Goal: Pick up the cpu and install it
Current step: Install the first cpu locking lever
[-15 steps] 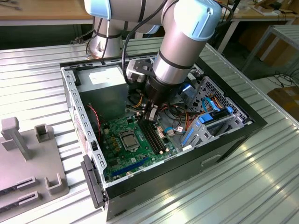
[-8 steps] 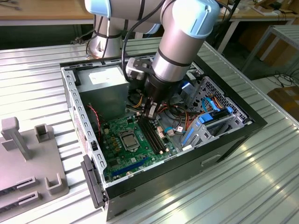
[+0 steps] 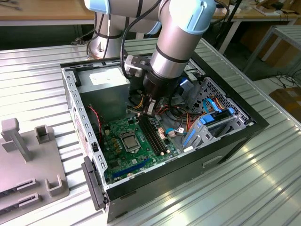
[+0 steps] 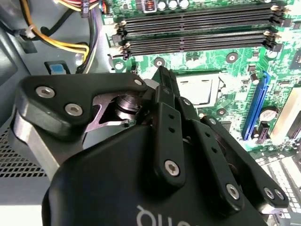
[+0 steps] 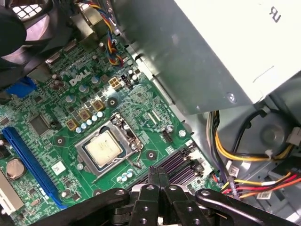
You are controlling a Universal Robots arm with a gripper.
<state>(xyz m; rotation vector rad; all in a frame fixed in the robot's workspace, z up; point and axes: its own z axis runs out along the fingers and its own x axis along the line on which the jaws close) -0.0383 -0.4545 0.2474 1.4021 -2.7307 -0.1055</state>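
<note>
we see the cpu (image 5: 104,149) already lying flat inside the socket frame (image 5: 107,146) near the middle of the green motherboard (image 5: 66,141), within the open computer case (image 3: 235,136). our gripper (image 5: 157,175) hovers above the memory slots (image 4: 197,28) with its fingers (image 4: 164,89) pressed together, holding nothing.

Bright, even light fills the scene. Glare streaks the ribbed metal table (image 3: 244,188) in the exterior view. The gripper (image 4: 164,155) looms soft and dark in the second wrist view, shading the green board (image 4: 235,66).
</note>
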